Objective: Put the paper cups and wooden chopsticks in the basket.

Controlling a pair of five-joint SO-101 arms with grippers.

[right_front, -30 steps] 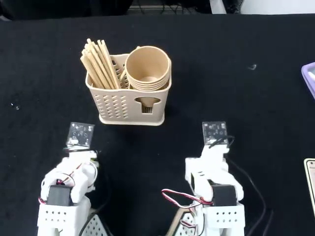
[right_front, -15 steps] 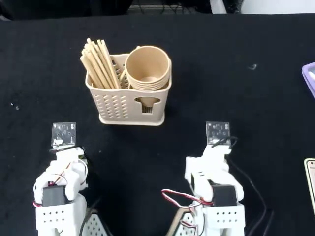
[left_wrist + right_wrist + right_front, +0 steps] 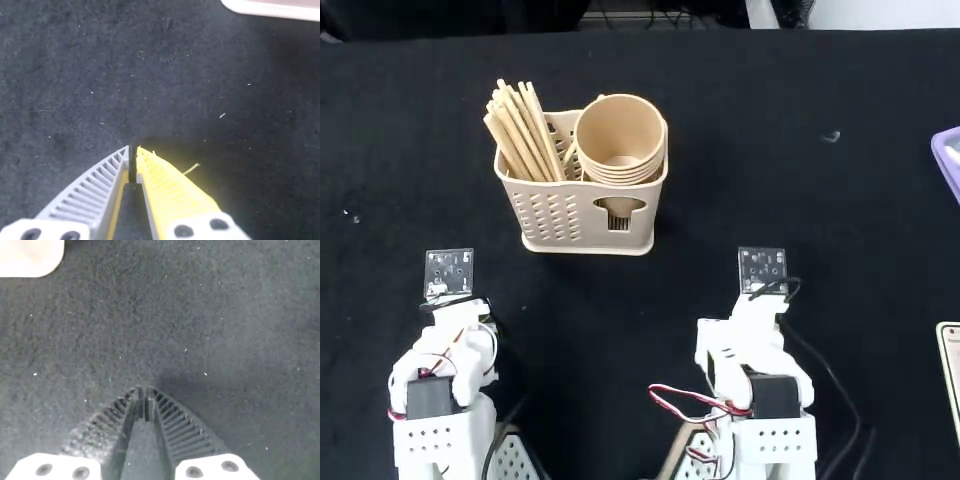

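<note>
The left tool (image 3: pixel 132 156), just swung back leftward, and the right tool (image 3: pixel 145 402) are sitting closed and empty. Tan paper cups (image 3: pixel 620 135) and wooden chopsticks (image 3: pixel 520 125) are filling the cream perforated basket (image 3: pixel 570 215), so the task is seemingly done.

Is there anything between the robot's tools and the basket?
Nothing visible. Just the black table lies between the left tool, the right tool and the basket. The paper cups and chopsticks already stand inside it.

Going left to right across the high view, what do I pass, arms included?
left arm → wooden chopsticks → paper cups → right arm → purple object at the picture's edge
</note>
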